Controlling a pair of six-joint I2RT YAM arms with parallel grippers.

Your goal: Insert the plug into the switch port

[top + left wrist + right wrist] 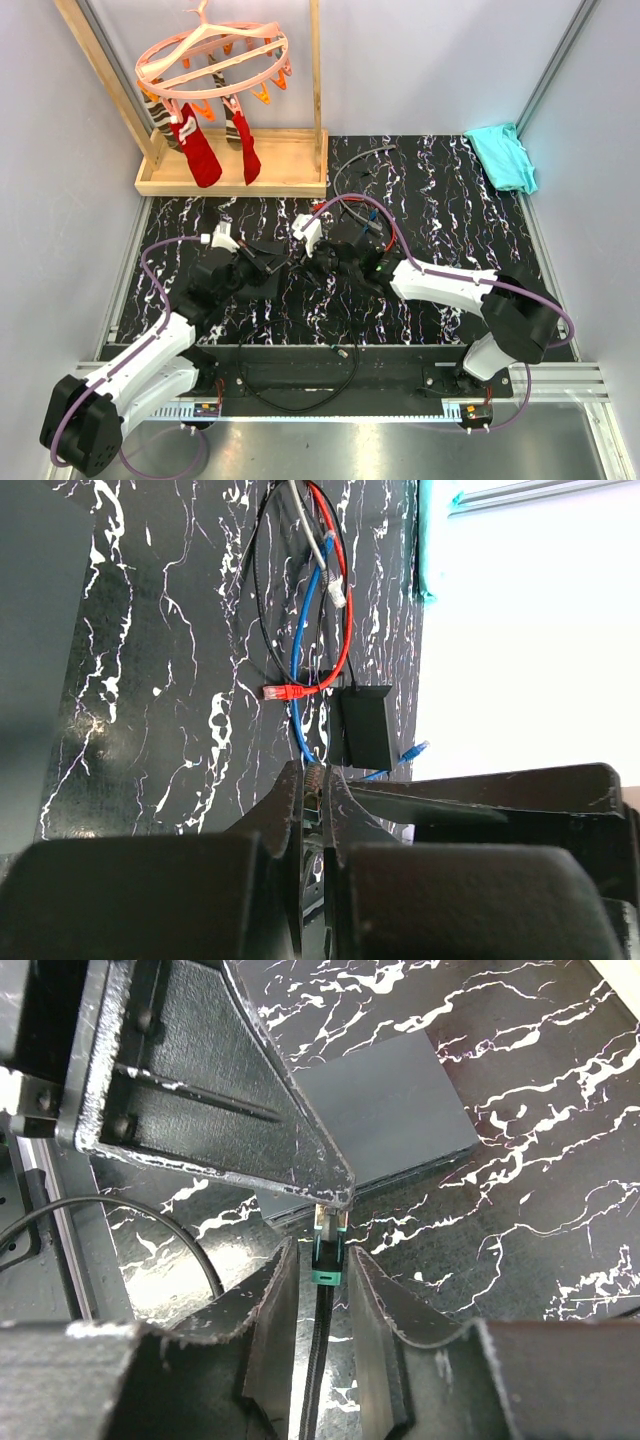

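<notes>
A: Right gripper pinching the plug by its green boot, right at the switch edge!
B: Looks light and rigid, cable limp, so the boot's the right hold. Left gripper nearly closed; on what, can't tell.

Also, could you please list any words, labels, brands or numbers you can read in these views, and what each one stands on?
No text can be read in any view.
The flat black box, the plug in the right gripper and the small black block show no print.
The small boards at the arm bases are too small to read.
</notes>
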